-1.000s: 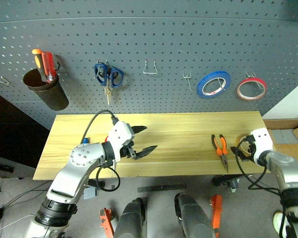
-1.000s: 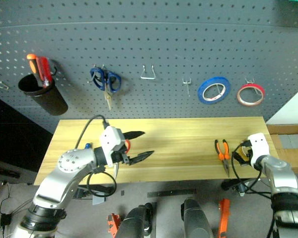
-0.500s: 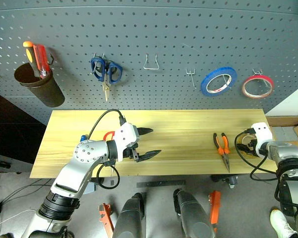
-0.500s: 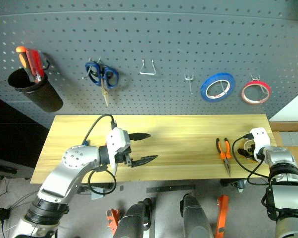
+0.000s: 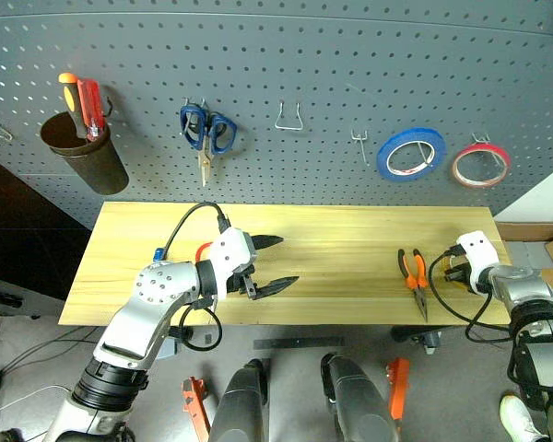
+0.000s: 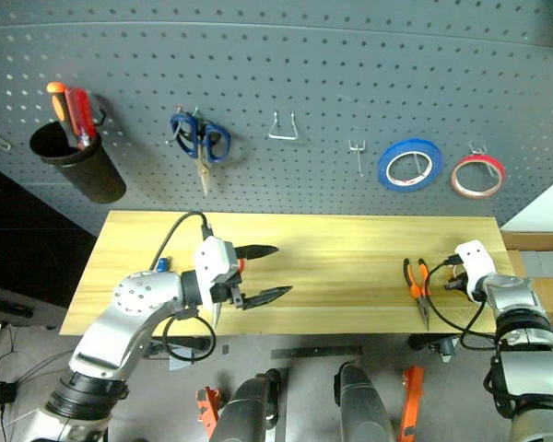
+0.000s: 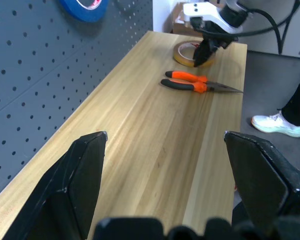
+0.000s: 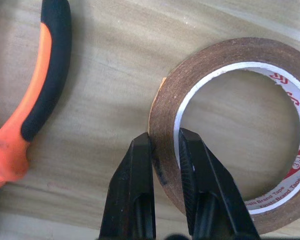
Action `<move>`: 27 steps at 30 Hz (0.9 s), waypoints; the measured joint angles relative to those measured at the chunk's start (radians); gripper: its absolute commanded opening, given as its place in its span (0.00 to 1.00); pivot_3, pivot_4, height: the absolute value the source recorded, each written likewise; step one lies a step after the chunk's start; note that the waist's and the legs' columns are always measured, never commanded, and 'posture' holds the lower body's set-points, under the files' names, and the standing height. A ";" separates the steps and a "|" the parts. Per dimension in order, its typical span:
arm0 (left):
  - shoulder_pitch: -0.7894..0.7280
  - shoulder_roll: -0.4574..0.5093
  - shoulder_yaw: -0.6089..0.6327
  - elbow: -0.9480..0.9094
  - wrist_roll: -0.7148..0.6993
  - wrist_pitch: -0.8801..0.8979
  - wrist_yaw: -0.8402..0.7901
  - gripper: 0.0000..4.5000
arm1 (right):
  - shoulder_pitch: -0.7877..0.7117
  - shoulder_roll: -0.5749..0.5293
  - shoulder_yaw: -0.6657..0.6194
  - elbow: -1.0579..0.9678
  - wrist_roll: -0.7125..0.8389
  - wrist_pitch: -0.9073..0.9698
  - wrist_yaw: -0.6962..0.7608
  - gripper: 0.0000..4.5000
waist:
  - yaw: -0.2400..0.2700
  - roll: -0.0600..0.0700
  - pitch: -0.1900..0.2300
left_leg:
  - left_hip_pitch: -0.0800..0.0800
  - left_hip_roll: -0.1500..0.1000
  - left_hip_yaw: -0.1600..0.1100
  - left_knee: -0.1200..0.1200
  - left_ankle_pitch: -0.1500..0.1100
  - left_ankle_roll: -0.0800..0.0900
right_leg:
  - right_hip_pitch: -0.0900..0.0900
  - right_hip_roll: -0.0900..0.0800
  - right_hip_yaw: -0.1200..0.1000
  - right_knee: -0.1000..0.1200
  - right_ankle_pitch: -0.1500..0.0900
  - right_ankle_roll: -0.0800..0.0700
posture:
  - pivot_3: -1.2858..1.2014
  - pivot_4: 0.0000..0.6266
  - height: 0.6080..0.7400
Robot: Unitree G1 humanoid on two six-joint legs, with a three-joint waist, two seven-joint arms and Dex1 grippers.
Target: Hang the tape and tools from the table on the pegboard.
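Observation:
The tape [image 8: 165, 112], a tan ring with a white core, lies flat at the right end of the table [image 5: 341, 247]. My right gripper [image 8: 165, 142] is shut on the tape's wall, one finger inside the ring and one outside; it is also seen in the left eye view [image 5: 453, 273]. The orange-and-black pliers [image 5: 412, 273] lie just left of it. My left gripper [image 5: 287, 260] hovers open over the table's left-middle, holding nothing. Behind that arm, a red scissors handle [image 5: 203, 249] and a blue screwdriver tip [image 5: 156, 254] peek out. The pegboard [image 5: 304, 55] rises behind the table.
On the pegboard hang blue scissors [image 5: 205, 133], a dark cup [image 5: 83, 157] holding red and orange screwdrivers, a blue tape roll [image 5: 410, 154] and a red roll [image 5: 480, 164]. Bare hooks [image 5: 289, 118] sit between them. A cardboard box [image 5: 535, 250] stands beyond the table's right end.
My right gripper's fingers have closed on the tape's wall, and the hand has sunk slightly. The left arm has kept still. The camera has shifted a little.

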 measured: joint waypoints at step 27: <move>-0.084 -0.111 0.170 0.105 -0.081 -0.010 0.101 0.89 | 0.355 0.135 0.244 -1.620 -0.374 0.212 -0.327 0.03 | -0.015 0.007 -0.002 | -0.011 -0.003 -0.004 0.007 0.002 -0.004 | -0.014 -0.002 0.000 0.013 0.000 0.003 | 0.46 0.44 1.00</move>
